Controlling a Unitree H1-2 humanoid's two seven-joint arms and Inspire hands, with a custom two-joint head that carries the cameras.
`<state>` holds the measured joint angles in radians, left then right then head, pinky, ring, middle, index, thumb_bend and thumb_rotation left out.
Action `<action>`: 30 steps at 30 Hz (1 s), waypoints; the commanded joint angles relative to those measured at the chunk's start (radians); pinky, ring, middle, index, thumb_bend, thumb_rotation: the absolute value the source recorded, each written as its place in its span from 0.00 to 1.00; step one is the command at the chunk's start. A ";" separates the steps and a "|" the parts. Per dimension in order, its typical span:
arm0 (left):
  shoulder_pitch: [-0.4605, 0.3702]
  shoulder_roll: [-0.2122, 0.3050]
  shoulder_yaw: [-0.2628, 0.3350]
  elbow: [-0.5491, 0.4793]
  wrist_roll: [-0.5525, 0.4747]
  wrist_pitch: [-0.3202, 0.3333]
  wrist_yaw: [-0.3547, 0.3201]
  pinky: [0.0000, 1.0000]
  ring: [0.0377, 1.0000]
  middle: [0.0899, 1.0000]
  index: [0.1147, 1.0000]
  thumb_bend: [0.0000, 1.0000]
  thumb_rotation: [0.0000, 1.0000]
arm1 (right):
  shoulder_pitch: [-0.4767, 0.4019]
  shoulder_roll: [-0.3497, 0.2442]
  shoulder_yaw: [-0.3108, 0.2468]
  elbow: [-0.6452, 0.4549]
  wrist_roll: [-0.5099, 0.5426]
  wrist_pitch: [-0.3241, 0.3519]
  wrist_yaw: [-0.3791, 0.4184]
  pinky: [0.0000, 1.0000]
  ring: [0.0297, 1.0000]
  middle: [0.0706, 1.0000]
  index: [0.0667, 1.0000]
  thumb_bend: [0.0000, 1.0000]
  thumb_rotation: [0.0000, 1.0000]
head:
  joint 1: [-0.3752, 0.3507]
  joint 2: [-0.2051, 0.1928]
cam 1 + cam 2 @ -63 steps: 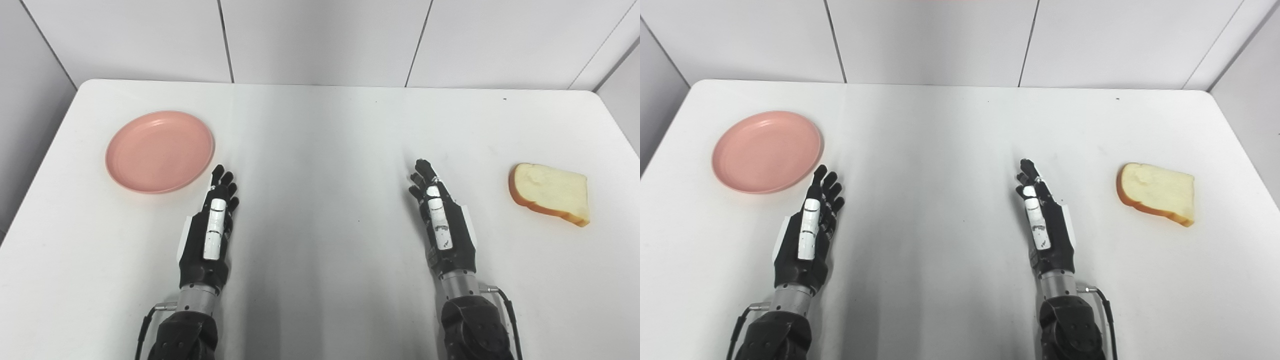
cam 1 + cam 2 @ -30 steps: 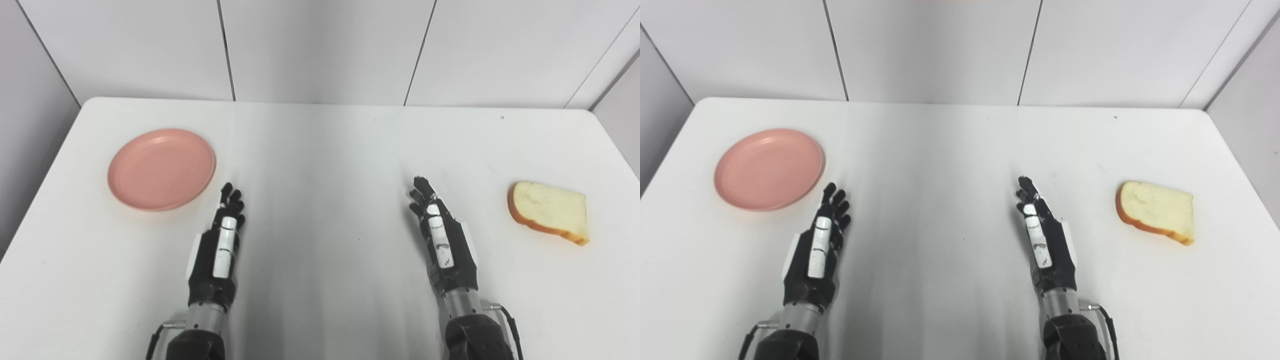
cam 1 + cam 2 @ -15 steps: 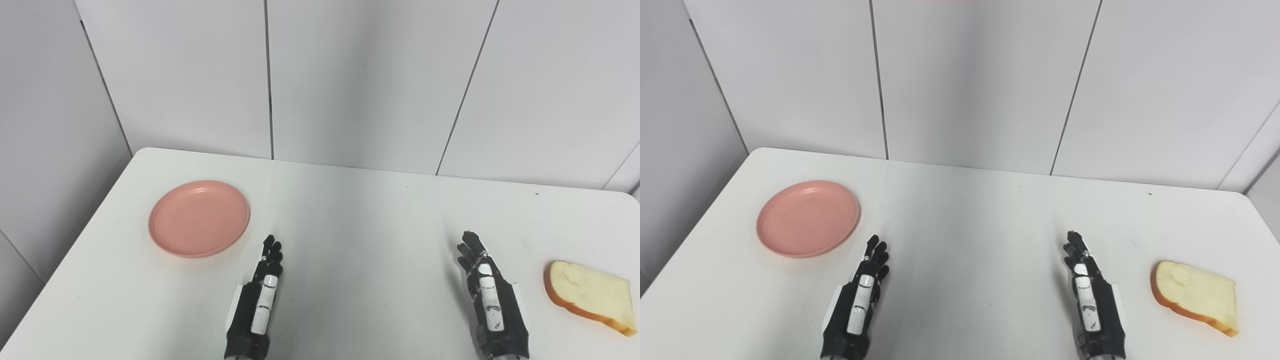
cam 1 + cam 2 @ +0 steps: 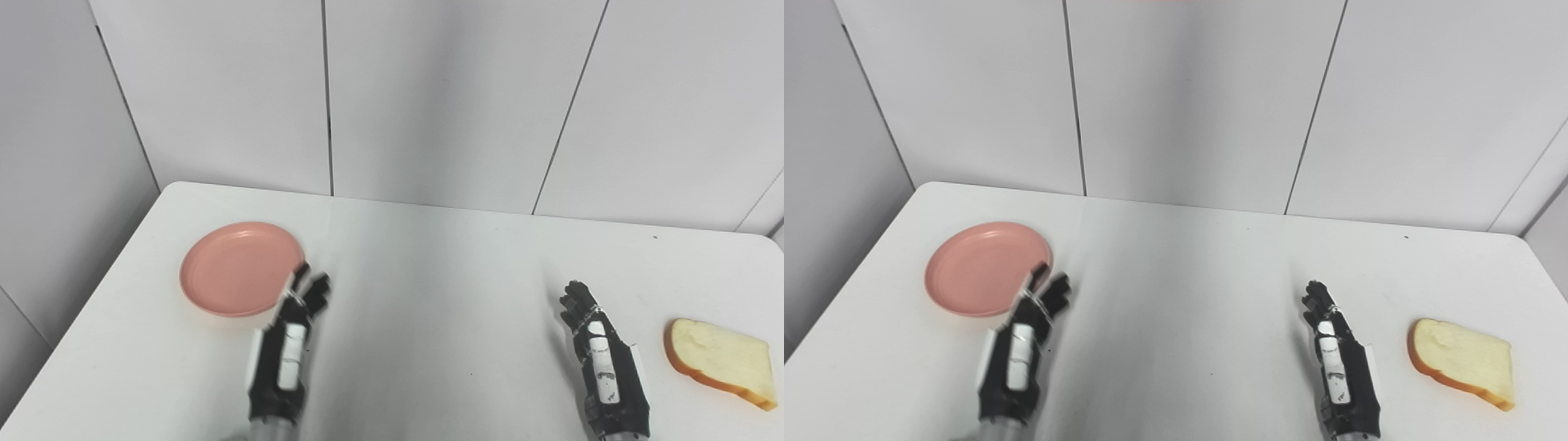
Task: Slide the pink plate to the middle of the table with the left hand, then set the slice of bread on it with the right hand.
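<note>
The white rectangular tabletop (image 4: 429,263) stands against pale grey wall panels (image 4: 441,98). On its left portion lies a round, shallow pink plastic plate (image 4: 239,268), flat on the surface and well short of the middle.

The left hand (image 4: 285,355), black with white plates on its back, is raised at the plate's near right edge. Its fingers (image 4: 318,286) are spread apart and extended, holding nothing. In both eye views the fingertips overlap or sit just beside the plate's right rim; this part of the picture is motion-blurred, and whether they touch the rim cannot be told. The palm and wrist lie nearer the camera than the plate, over bare tabletop.

The centre of the tabletop shows only faint grey reflections and a few small dark specks.

The right hand (image 4: 603,367), of the same black and white build, is held edge-on over the right portion of the tabletop, pointing away from the camera. Its fingers (image 4: 576,300) are extended, close together and empty.

To the right of that hand, apart from it, lies a slice of white bread with a golden-brown crust (image 4: 719,361). It rests flat near the right edge of the tabletop, well apart from the plate.
</note>
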<state>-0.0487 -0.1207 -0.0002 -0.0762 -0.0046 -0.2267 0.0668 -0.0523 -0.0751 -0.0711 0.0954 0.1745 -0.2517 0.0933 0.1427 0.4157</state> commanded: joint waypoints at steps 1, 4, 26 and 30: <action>-0.080 0.020 0.027 -0.047 -0.008 -0.044 0.013 0.81 0.79 0.74 0.73 0.92 0.93 | 0.054 0.019 0.005 0.067 -0.008 -0.034 0.000 0.92 0.90 0.88 0.85 0.76 0.88 | 0.000 0.002; -0.168 0.072 0.077 -0.040 -0.019 -0.034 0.017 0.75 0.76 0.72 0.65 0.93 0.94 | 0.058 0.027 0.006 0.059 -0.018 -0.045 -0.006 0.91 0.90 0.87 0.84 0.75 0.88 | -0.010 0.007; -0.511 0.389 0.272 0.256 -0.227 0.056 -0.041 0.75 0.75 0.71 0.67 1.00 0.91 | 0.050 0.041 0.022 0.061 -0.029 -0.046 -0.004 0.90 0.88 0.84 0.83 0.75 0.88 | -0.022 0.018; -0.548 0.416 0.288 0.364 -0.193 0.038 -0.019 0.72 0.73 0.69 0.65 1.00 0.92 | 0.049 0.043 0.024 0.062 -0.033 -0.049 -0.006 0.90 0.87 0.83 0.83 0.75 0.88 | -0.028 0.023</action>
<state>-0.5407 0.2732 0.2885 0.2935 -0.2163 -0.1583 0.0363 -0.0512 -0.0644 -0.0634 0.0907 0.1360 -0.2773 0.0813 0.1136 0.4372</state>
